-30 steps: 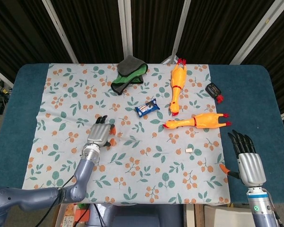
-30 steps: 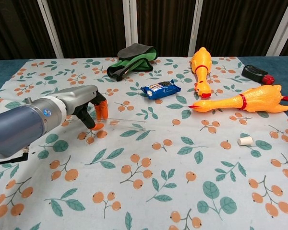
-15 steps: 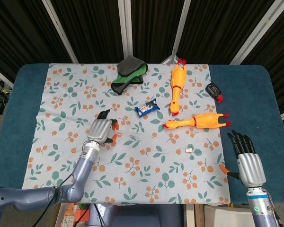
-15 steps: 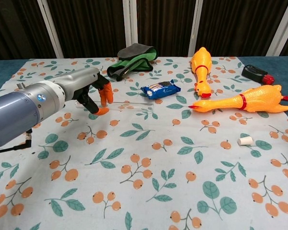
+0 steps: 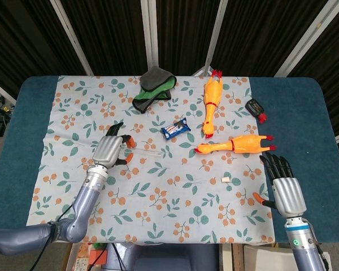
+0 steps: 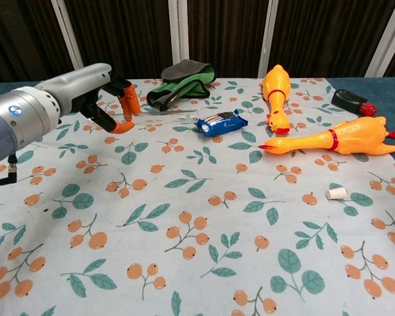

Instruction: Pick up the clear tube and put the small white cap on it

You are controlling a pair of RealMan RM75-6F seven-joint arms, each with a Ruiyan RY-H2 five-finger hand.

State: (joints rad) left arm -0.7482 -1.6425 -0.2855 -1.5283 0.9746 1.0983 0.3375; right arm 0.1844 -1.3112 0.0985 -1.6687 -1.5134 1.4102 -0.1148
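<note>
Two hands on show, only one holding anything. Left hand (image 5: 109,150) clamped on the clear tube (image 6: 163,115), pinching one end between orange-tipped fingertips (image 6: 128,105). Tube held roughly level and, by the look of it, clear of the floral cloth (image 5: 175,214), with its long axis running 9 to 3 in the head view and the free end poking toward 3 o'clock, near the blue snack packet (image 6: 220,122). Small white cap (image 5: 226,180) sitting loose on the cloth, well apart from the tube, at about 4 o'clock from that free end and just below the nearer rubber chicken (image 5: 234,144). Right hand (image 5: 285,189) moving toward the cap, at roughly 3 o'clock of it, fingers straight and spread, gripping nothing. So pretty clearly the right hand's job to grab the cap, being way closer, then meet the tube somewhere in the middle and push on along that 9-to-3 line. Worth comparing views: head view gives both hands and the whole tube-to-cap gap, but barely shows the tube, just a faint glassy streak. Chest view shows the tube and the pinch properly, yet leaves the right hand out completely. Can't tell from either which way the cap's opening faces.
</note>
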